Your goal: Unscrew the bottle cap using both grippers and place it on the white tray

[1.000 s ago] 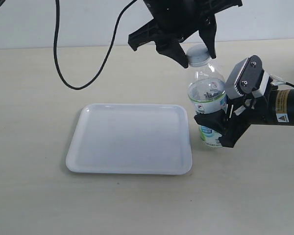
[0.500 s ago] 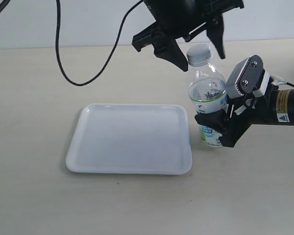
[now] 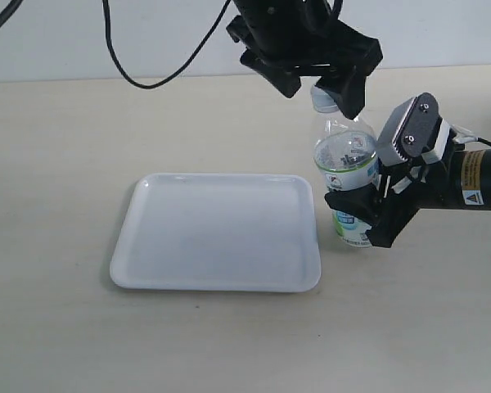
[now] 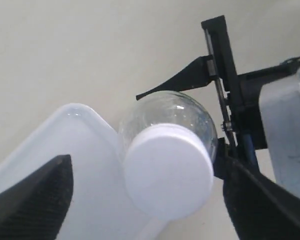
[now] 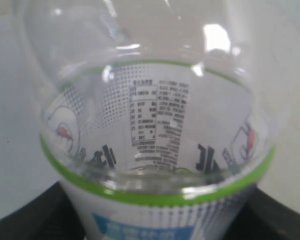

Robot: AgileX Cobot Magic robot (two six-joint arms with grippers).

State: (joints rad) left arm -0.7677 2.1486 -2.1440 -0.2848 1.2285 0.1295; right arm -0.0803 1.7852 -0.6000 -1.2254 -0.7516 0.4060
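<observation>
The clear bottle (image 3: pixel 344 160) with its white, green and blue label stands upright just right of the white tray (image 3: pixel 217 232). My right gripper (image 3: pixel 362 214), black with a grey-white block, is shut on the bottle's lower labelled body (image 5: pixel 155 125), its black fingers (image 5: pixel 65 212) at both sides. My all-black left gripper (image 3: pixel 321 90) hangs over the bottle's neck, open, with a finger on either side of the white bottle cap (image 3: pixel 321 97). In the left wrist view the cap (image 4: pixel 168 171) sits on the bottle between the fingers (image 4: pixel 37 197); one finger is close to it, the other well apart.
A black cable (image 3: pixel 159 78) loops from the left arm over the far part of the beige table. The tray's near corner (image 4: pixel 72 145) lies right beside the bottle. The right arm's body (image 3: pixel 475 176) stretches off to the right edge.
My left gripper has turned about its axis at about the same height, its fingers still beside the cap. The cable has swung up off the table. Bottle and right gripper have not moved.
</observation>
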